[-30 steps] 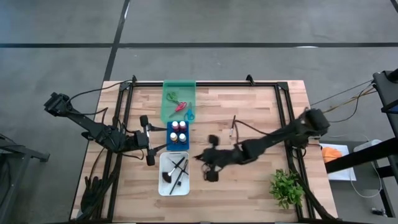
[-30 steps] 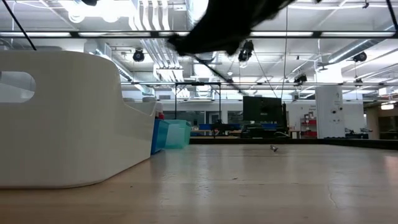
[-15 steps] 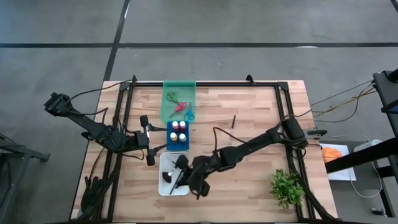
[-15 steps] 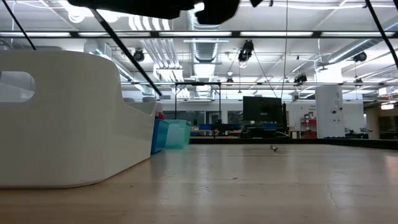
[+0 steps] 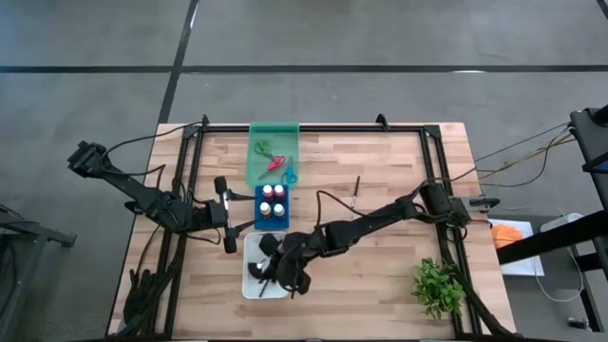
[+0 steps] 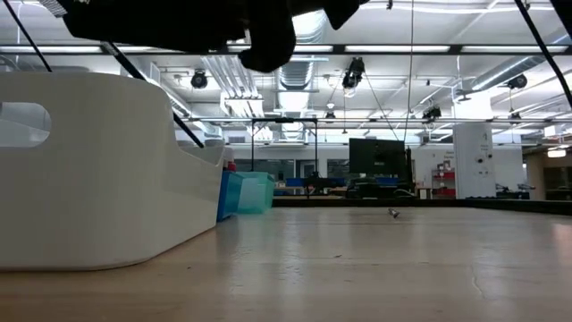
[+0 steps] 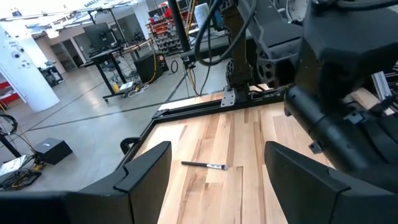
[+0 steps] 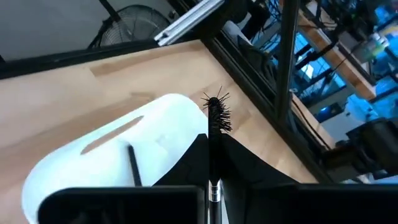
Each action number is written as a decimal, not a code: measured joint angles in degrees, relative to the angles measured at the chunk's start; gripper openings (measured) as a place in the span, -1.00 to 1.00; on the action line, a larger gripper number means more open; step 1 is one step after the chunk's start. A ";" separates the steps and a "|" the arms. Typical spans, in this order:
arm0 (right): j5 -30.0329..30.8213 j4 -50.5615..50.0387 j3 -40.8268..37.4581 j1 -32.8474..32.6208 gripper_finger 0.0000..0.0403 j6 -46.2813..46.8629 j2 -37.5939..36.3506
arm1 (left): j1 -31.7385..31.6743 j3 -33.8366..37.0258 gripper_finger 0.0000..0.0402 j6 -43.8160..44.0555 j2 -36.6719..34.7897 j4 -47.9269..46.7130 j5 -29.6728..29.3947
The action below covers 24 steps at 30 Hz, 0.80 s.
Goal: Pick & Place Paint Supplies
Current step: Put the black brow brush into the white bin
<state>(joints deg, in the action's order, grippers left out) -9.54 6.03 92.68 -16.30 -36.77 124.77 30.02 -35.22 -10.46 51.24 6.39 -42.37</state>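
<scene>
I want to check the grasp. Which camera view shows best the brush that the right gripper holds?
The right wrist view: the brush stands clamped between the right gripper fingers, bristles up, above the white tray. The high view shows only the gripper over the tray. The low and left wrist views do not show it clearly.

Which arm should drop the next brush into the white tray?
Right. The right gripper hangs over the white tray, shut on a thin black-bristled brush. The left gripper waits open beside the blue tray, holding nothing.

Right arm point(image 5: 380, 220) spans the table's point(image 5: 389, 171) otherwise open middle.
</scene>
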 joint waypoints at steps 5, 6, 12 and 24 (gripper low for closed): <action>-0.11 -0.20 -0.54 0.90 -0.94 -1.46 0.11 | 0.00 0.00 0.33 0.00 0.00 0.05 0.00; -0.17 -0.23 -0.57 1.26 -0.94 -0.14 0.11 | 0.00 0.00 0.33 0.00 0.00 0.05 0.00; 0.35 -1.00 -0.59 2.80 -0.94 8.06 0.13 | 0.02 0.00 0.33 0.00 0.00 0.05 0.01; 0.44 -1.06 -0.61 3.56 -0.42 13.51 0.13 | 0.04 0.00 0.33 0.02 0.00 0.03 0.02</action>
<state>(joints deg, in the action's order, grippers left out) -9.10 4.97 92.07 -12.73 -23.26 124.90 30.06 -35.22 -10.44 51.24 6.42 -42.35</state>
